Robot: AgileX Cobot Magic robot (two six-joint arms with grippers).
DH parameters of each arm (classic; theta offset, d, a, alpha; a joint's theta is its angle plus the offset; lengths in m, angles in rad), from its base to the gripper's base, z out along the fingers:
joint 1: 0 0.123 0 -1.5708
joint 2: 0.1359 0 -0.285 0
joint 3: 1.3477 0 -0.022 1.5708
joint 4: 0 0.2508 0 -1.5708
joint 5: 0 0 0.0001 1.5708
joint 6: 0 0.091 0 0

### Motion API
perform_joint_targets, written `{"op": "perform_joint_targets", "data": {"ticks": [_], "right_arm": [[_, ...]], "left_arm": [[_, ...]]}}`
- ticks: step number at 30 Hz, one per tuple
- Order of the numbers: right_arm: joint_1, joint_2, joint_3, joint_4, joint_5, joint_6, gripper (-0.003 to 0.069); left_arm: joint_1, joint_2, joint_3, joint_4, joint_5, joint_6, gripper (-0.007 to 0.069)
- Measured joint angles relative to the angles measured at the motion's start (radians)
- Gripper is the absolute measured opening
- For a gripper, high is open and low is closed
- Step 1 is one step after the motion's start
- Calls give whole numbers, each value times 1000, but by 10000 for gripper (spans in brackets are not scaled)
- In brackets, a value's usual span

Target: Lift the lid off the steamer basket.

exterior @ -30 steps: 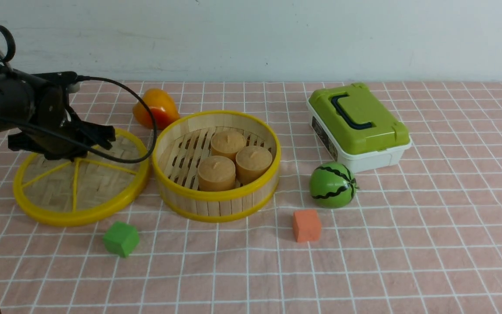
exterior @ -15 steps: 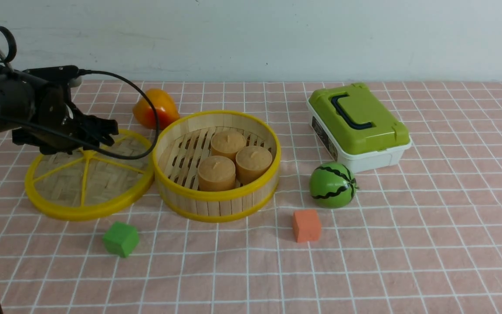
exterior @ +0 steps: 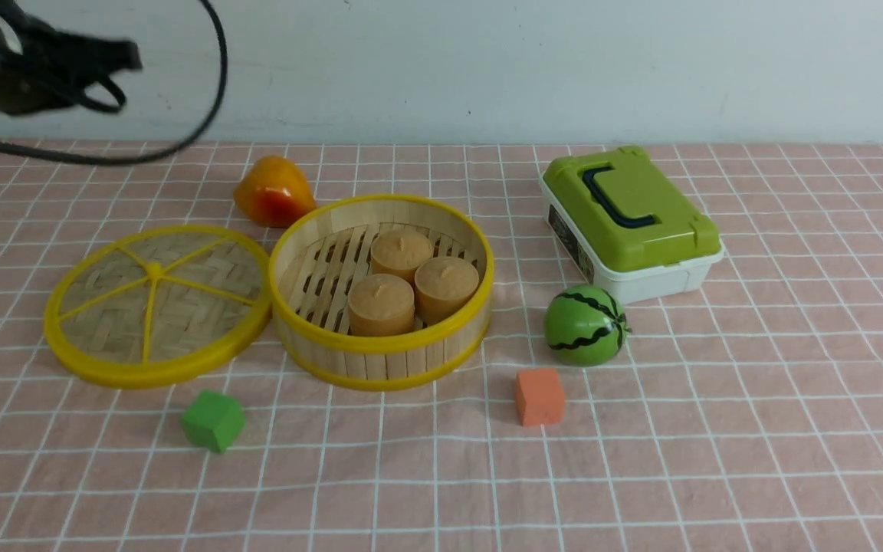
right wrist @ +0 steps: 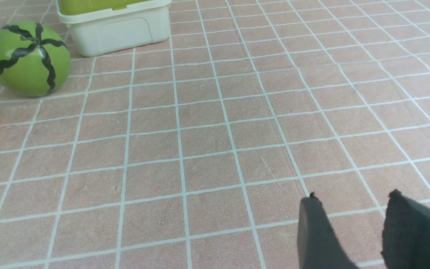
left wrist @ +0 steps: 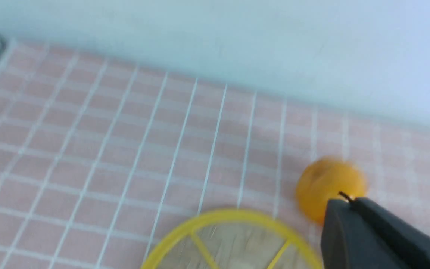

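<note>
The desk [exterior: 679, 460], surfaced in a pinkish tile pattern with pale lines, carries all items. The steamer basket [exterior: 319, 354] sits left of centre, uncovered, with three tan round pieces [exterior: 382, 305] standing on its slatted floor. The lid [exterior: 112, 330] is off and lies flat on the desk at the left, its knob upward, right beside the basket. A white box with a green top [exterior: 633, 215] and dark handle stands far and right of the basket; a dark label [exterior: 570, 241] on its side bears print too small to read. No brand could be read. A striped green ball [exterior: 584, 326] rests near that box. An orange-yellow fruit [exterior: 274, 192] lies beyond the gap between lid and basket. Nearer are a green block [exterior: 213, 420] at left and an orange block [exterior: 539, 396]. The left fingers [left wrist: 343, 203] are closed, above the desk and clear of the lid; the right fingers [right wrist: 349, 194] stand apart, empty.
</note>
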Motion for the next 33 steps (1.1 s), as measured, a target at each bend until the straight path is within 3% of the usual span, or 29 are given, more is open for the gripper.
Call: {"op": "perform_joint_targets", "data": {"ticks": [5,12,20,25,33], "right_arm": [[0,0,0,0,0,0,241],[0,0,0,0,0,0,241],[0,0,0,0,0,0,241],[0,0,0,0,0,0,241],[0,0,0,0,0,0,241]], "left_arm": [[-18,-235,91,-71,-6,36,-13],[-118,-533,409,-129,-207,65,-13],[-315,-860,777,-139,-255,65,-13],[-405,-1035,876,-151,-259,44,-13],[-413,-1096,924,-151,-246,42,-13]]}}
